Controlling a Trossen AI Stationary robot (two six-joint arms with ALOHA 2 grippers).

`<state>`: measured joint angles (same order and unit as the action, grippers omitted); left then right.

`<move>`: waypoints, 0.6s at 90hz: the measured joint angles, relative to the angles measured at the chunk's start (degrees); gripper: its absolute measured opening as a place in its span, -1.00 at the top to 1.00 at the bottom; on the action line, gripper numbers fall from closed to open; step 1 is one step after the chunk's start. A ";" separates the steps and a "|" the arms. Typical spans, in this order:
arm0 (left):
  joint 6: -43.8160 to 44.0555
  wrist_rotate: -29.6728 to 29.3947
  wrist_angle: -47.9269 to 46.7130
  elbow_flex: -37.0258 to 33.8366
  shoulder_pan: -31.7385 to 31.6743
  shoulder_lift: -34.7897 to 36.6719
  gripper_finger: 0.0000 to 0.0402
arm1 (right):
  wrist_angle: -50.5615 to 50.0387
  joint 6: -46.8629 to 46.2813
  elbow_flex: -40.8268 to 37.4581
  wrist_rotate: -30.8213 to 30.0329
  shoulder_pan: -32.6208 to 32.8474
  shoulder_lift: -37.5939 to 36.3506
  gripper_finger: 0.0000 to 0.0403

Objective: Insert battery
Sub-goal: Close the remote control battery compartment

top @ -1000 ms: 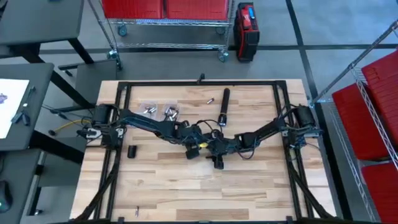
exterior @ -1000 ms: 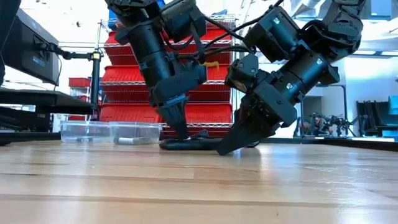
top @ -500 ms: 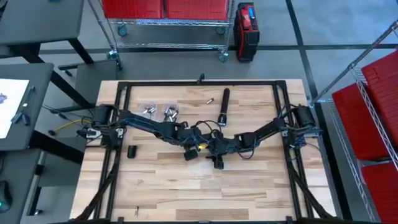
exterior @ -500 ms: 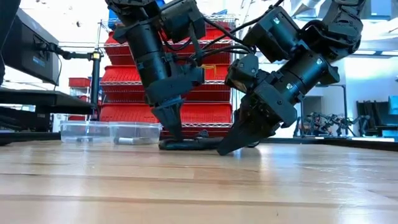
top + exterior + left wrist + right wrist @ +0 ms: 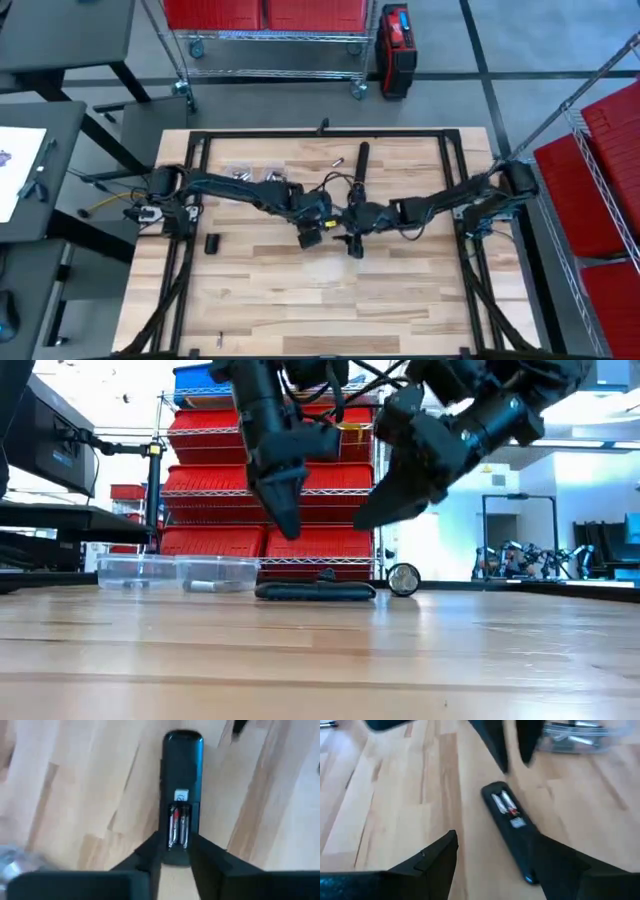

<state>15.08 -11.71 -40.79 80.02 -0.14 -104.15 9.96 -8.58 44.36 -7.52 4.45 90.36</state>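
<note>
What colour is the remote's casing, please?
Black; the remote shows best in the left wrist view.

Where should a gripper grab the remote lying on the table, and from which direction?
Grip the remote across its narrow width at the closed half, away from the open battery bay, coming straight down from above. It lies flat with the bay facing up and both cells showing, so its long side edges are the only free faces. A grip over the bay would likely press on the batteries.

Pale, smooth planked wood for the table [image 5: 300, 300]; matt black plastic for the remote [image 5: 182, 780] just ahead of the left gripper [image 5: 176, 851] fingertips, with shiny metal batteries [image 5: 178, 825] in its bay; clear glossy plastic trays [image 5: 180, 572].
</note>
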 joint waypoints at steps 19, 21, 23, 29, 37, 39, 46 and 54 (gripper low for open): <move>-1.61 4.27 -13.05 2.15 -0.68 5.27 0.19 | -7.76 -0.03 0.04 -0.06 -3.40 -6.85 -0.13; -1.55 4.27 -14.34 2.15 -0.63 6.24 0.17 | -8.55 -0.05 0.02 -0.08 -3.75 -7.30 -0.13; -1.22 4.31 -15.46 2.04 -0.61 7.38 0.15 | -8.94 -0.17 0.02 -0.08 -4.01 -7.70 -0.13; 1.62 4.39 -17.29 0.19 -0.62 11.65 0.12 | -9.72 -1.00 0.02 -0.06 -4.80 -8.45 -0.13; 8.62 3.38 -17.76 -4.90 -0.85 18.76 0.10 | -9.77 -3.34 0.02 -0.02 -5.81 -8.65 -0.13; 10.99 2.85 -17.84 -6.56 -0.85 20.64 0.10 | -9.85 -4.04 0.02 -0.03 -6.01 -8.58 -0.13; 20.10 2.52 -17.92 -13.46 -0.83 27.25 0.10 | -9.86 -6.17 0.02 -0.03 -6.71 -8.56 -0.13; 30.81 3.37 -17.78 -21.37 -0.41 33.85 0.10 | -10.28 -7.83 0.02 -0.05 -7.60 -8.56 -0.13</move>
<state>45.90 -8.34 -58.57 58.65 -0.55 -70.30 -0.31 -16.41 44.38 -7.57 -3.15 81.80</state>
